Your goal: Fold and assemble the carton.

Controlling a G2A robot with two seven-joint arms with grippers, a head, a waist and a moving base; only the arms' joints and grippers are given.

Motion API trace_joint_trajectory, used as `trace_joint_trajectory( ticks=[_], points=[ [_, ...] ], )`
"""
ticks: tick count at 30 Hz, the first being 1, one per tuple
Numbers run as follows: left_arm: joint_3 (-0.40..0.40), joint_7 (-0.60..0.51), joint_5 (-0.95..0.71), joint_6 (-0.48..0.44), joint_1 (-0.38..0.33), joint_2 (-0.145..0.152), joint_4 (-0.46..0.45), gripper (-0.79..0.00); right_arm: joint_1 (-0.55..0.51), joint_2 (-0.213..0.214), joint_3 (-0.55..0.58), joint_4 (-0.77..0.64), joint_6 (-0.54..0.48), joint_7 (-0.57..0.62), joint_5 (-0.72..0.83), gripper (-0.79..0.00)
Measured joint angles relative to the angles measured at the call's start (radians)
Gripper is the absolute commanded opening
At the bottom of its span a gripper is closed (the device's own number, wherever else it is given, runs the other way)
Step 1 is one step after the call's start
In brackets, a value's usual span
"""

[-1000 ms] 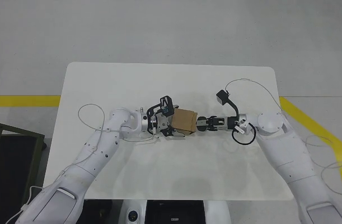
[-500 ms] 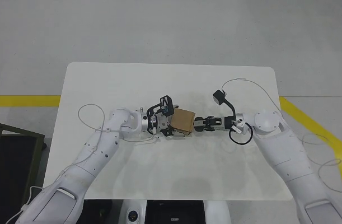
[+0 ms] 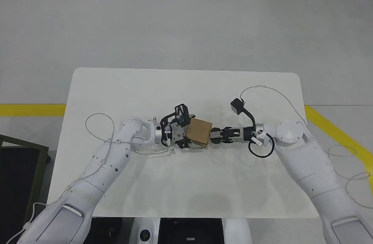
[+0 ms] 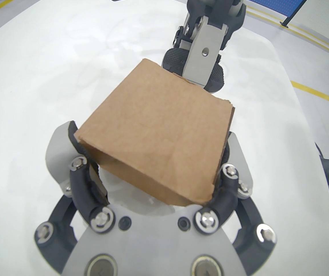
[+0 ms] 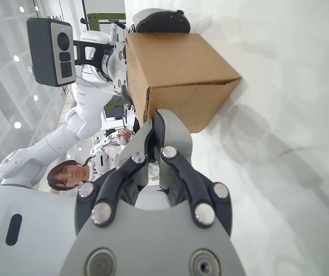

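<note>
Left jaws around carton (image 3: 199, 131), right jaws against it

The left gripper (image 4: 150, 156) is open around the brown carton (image 4: 158, 133), one finger on each side. At the carton's far upper edge, the right gripper (image 4: 196, 73) touches the cardboard with its tips. The white table (image 4: 38, 58) lies beneath, and the carton is well away from its edges.
</note>
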Motion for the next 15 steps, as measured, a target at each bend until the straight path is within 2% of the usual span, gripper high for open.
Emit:
trace_joint_trajectory(
  ticks=[8, 15],
  points=[
    [-0.026, -0.002, -0.021, -0.006, 0.005, 0.007, -0.004, 0.000, -0.012, 0.013, 0.047, 0.009, -0.026, 0.006, 0.009, -0.779],
    [-0.100, -0.016, -0.101, -0.027, 0.045, 0.030, -0.057, 0.000, -0.041, 0.032, 0.114, 0.002, -0.064, 0.004, 0.022, -0.699]
  ],
)
